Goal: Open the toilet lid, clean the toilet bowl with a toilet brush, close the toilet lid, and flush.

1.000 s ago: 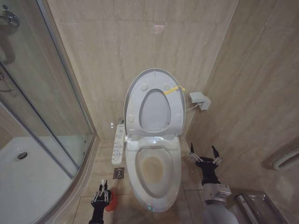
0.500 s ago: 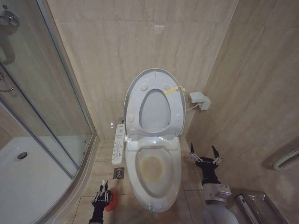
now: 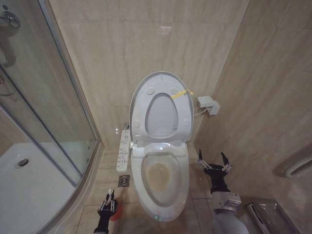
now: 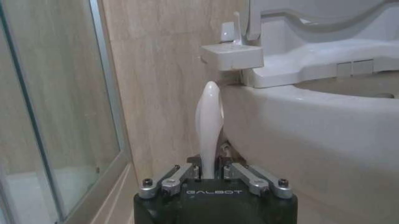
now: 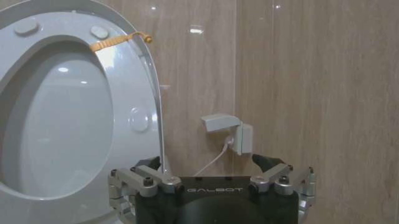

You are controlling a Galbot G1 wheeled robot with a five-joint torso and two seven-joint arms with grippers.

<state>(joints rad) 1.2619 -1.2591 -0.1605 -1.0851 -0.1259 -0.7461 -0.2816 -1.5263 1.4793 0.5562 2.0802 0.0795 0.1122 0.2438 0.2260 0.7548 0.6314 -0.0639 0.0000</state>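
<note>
The left gripper (image 4: 210, 173), low beside the toilet bowl (image 3: 163, 178), is clamped on the toilet brush (image 4: 209, 123) handle above its red holder (image 3: 115, 211), while the right gripper (image 3: 213, 162) waits spread apart on the bowl's other side, the toilet lid (image 3: 161, 105) upright beyond; the left gripper has lowered slightly since a second ago.

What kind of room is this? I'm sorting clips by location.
A bathroom, most likely in a home or hotel: a toilet bowl with its lid raised, a glass shower enclosure beside it, and tiled walls.
</note>
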